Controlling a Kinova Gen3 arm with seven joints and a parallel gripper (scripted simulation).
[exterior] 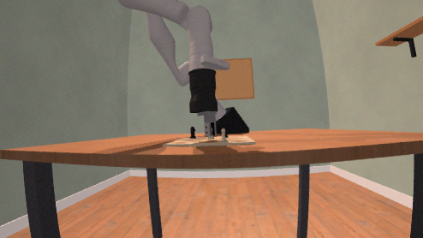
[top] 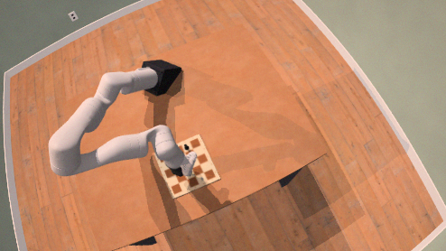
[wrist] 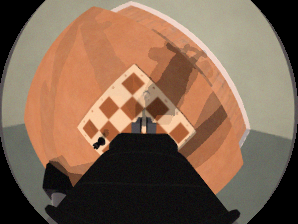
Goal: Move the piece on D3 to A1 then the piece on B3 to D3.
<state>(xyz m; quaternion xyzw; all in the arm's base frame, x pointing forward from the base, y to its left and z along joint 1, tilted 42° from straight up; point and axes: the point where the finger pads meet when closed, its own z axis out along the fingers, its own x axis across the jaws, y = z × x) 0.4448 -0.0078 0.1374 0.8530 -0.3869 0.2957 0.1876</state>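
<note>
A small chessboard (top: 194, 168) lies on the wooden table, and it also shows in the wrist view (wrist: 136, 112). My gripper (exterior: 209, 132) points straight down over the middle of the board, with its fingertips close to the surface. It is shut on a small chess piece (wrist: 145, 124) that the fingers mostly hide, so I cannot tell its colour. A black piece (exterior: 193, 132) stands upright on the board to the left of the gripper. A white piece (exterior: 223, 134) stands upright just right of the gripper.
The arm's black base (top: 162, 76) sits on the table behind the board. A wall shelf (exterior: 402, 34) hangs at the upper right. The table's front edge runs close below the board in the overhead view.
</note>
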